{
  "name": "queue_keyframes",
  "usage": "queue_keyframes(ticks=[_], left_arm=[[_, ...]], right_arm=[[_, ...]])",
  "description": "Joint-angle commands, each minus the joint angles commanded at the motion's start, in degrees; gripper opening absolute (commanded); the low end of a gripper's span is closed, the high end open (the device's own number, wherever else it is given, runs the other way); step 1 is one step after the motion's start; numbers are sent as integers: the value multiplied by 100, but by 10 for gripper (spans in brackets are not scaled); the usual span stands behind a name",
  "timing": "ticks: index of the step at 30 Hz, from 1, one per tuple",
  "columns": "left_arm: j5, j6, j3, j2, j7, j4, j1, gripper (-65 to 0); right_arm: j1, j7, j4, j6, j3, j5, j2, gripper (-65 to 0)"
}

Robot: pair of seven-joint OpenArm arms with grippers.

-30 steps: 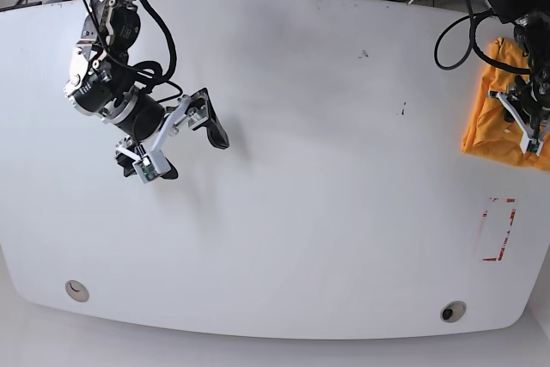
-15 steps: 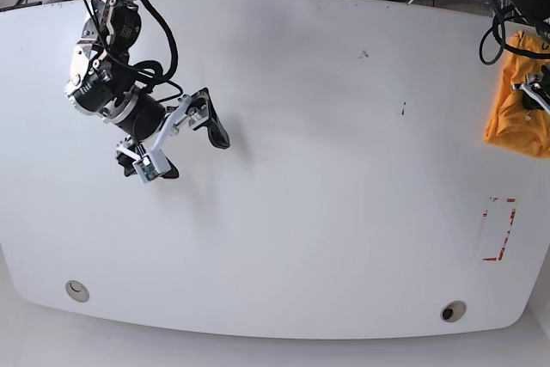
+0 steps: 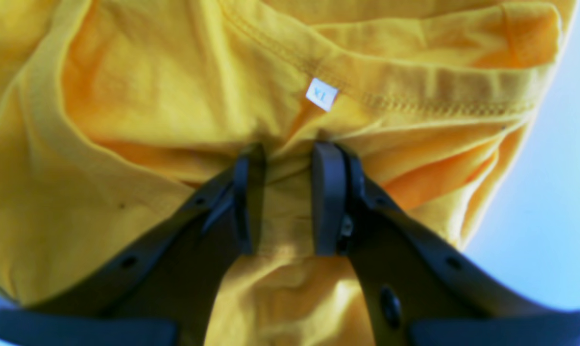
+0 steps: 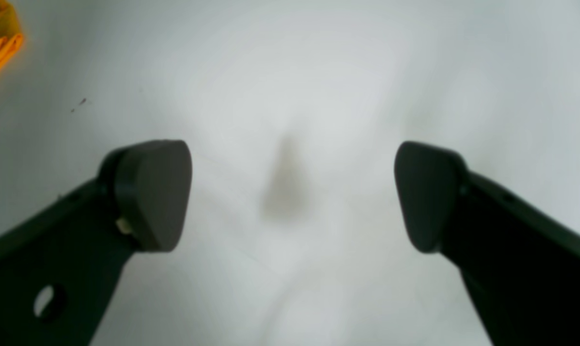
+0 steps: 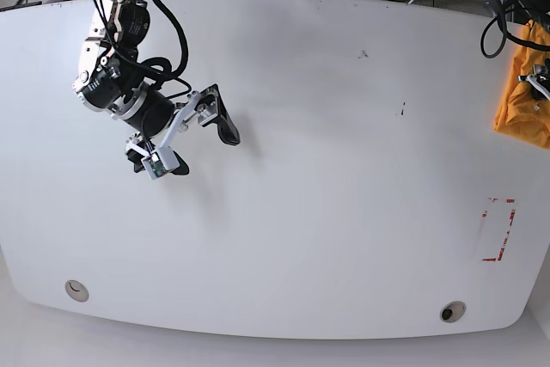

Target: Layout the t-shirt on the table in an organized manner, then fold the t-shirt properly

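Spread wide, the right gripper (image 4: 292,192) hovers above bare white table (image 5: 326,178) at the left side of the base view, its two dark fingers (image 4: 150,192) well apart with nothing between them. In that base view the same gripper (image 5: 193,139) hangs from a black and silver arm (image 5: 116,75) over the upper left part of the tabletop, and casts a soft shadow on the glossy surface. Further right along the table lie a few small dark specks (image 5: 402,110), then a red-marked rectangle (image 5: 498,229) near the right edge, with one round grommet hole (image 5: 76,290) at the lower left and another (image 5: 452,311) at the lower right.

At the far right edge of the base view the t-shirt (image 5: 524,96) shows as a bunched orange-yellow mass, partly cut off by the frame. The left gripper (image 3: 282,202) pinches a fold of this t-shirt (image 3: 141,96), its fingers (image 3: 326,192) pressed close on the cloth just below a small white size label (image 3: 321,94) sewn beside a stitched hem. Pale table shows past the shirt at the right of the left wrist view.
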Motion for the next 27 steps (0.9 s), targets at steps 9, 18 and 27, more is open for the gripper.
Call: queue_keyframes(ticks=[9, 18, 27], left_arm=[[185, 0, 1213, 677, -668, 1864, 105, -497], [782, 927, 2418, 1468, -2655, 2163, 149, -496], [774, 1297, 2884, 2066, -4457, 2330, 695, -493]], right_arm=[[202, 1284, -554, 0, -281, -1705, -79, 0], [220, 4079, -1714, 0, -176, -3622, -255, -46], [-308, 6004, -2207, -281, 211, -4026, -79, -81]])
